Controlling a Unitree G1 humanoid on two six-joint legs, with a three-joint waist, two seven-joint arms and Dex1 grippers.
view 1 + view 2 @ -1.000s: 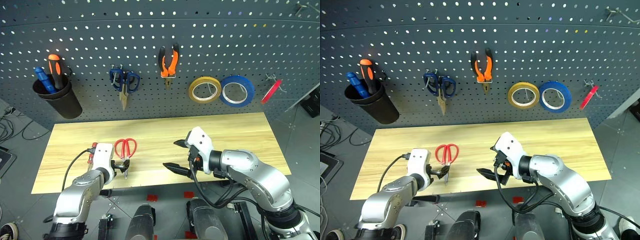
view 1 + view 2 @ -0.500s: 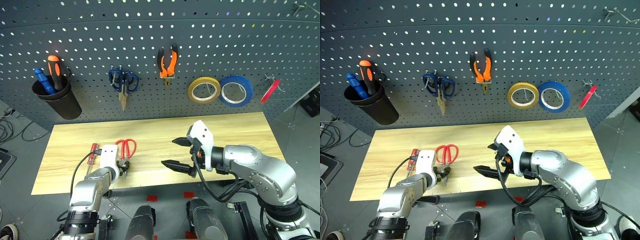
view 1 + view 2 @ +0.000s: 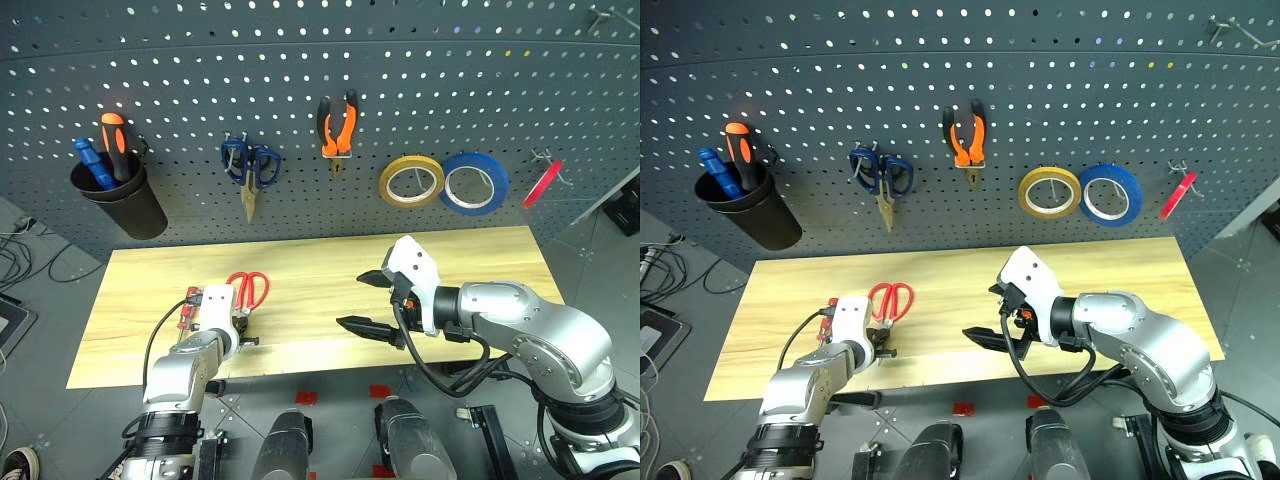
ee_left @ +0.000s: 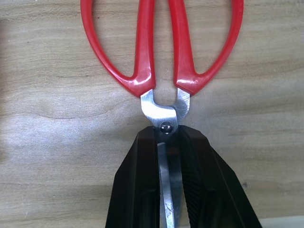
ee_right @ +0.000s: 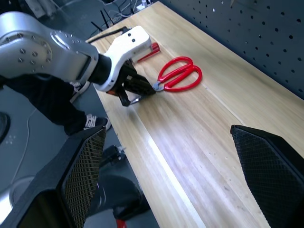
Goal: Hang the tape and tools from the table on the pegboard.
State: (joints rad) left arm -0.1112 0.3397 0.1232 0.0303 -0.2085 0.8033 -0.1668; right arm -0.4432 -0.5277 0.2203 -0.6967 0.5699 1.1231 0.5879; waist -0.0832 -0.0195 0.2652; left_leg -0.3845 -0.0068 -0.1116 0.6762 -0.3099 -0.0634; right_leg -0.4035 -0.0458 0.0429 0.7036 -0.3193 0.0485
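Pinching the red-handled scissors' (image 4: pixel 164 71) steel blades, left hand (image 4: pixel 168 190); right hand (image 3: pixel 372 303) gapes.

Counted against the pegboard (image 3: pixel 420 80): two scissors, blue-handled pair (image 3: pixel 249 165) hung on it, red-handled scissors (image 3: pixel 247 291) on the counter (image 3: pixel 470 260) below. One long-nose pliers (image 3: pixel 337 124). Two full tape rolls, tan-yellow roll (image 3: pixel 411 180) and blue roll (image 3: pixel 473 183). One red roll (image 3: pixel 543 183) at far right, seen edge-on. One black cup (image 3: pixel 118 200) with two screwdrivers. One red-handled screwdriver (image 3: pixel 186 306) on the counter.
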